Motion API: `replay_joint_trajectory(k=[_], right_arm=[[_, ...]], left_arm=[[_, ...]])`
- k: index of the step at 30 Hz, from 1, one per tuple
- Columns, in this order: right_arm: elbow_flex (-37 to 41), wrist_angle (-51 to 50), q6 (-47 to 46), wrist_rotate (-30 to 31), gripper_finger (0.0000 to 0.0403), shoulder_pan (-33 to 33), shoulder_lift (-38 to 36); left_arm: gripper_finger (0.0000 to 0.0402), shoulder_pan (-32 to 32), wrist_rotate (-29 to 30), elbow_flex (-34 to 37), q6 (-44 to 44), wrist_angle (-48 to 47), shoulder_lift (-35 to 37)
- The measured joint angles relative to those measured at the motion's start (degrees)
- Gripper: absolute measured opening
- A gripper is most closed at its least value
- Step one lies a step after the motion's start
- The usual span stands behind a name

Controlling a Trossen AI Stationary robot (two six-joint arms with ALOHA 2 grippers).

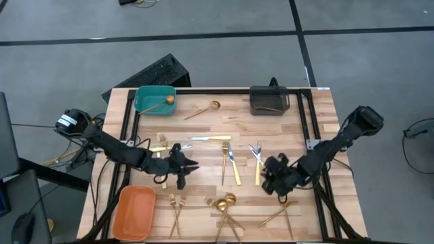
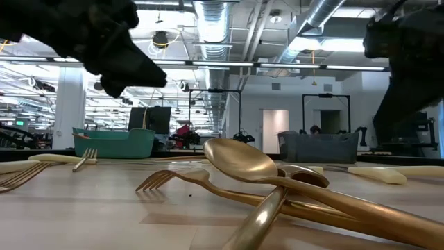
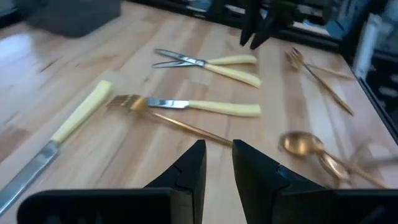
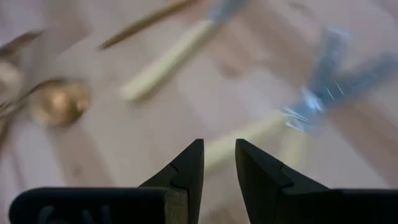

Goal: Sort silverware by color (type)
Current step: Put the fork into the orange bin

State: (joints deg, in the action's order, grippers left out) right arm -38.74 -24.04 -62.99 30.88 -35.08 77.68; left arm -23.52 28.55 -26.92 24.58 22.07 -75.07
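The silverware lies scattered flat on the wooden table: a gold spoon at the far side, a knife, a fork and knife side by side, crossed knives, gold forks and spoons near the front. My left gripper hovers left of centre, nearly closed, nothing between its fingers; a gold fork and a pale-handled knife lie ahead of it. My right gripper hovers right of centre, open and empty, above pale-handled knives.
A teal bin holding a gold spoon stands at the far left. A dark grey bin stands at the far right, and an orange bin at the near left. Black rails run along the table's sides.
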Motion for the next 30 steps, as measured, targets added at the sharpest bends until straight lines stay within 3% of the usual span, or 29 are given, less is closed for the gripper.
replay_joint_trajectory(k=[7,11,14,19,22,30], right_arm=[[-0.91,18.55,20.82,-5.4,0.0118,1.45,9.33],[-4.31,20.98,26.85,-8.96,0.0118,3.38,12.79],[-7.74,15.61,27.14,-12.93,0.0118,4.23,14.68],[-15.83,-15.05,10.57,-16.34,0.0118,2.0,15.48],[-19.99,-27.23,-2.77,-19.42,0.0118,-1.44,15.2],[-21.23,-29.53,-25.88,-31.39,0.0118,-11.55,14.33]], left_arm=[[0.0065,-6.89,-0.22,0.0,-4.75,1.31,0.0],[0.0065,-8.49,-0.17,-0.24,-4.48,1.67,-0.02],[0.0065,-8.78,0.25,-0.33,-3.94,1.89,-0.02],[0.0065,-8.75,3.37,-0.33,-2.55,1.85,-0.02],[0.0065,-8.19,5.99,-0.33,-4.01,1.67,-0.02],[0.0065,-5.72,8.79,-0.33,-2.23,1.22,-0.02]])
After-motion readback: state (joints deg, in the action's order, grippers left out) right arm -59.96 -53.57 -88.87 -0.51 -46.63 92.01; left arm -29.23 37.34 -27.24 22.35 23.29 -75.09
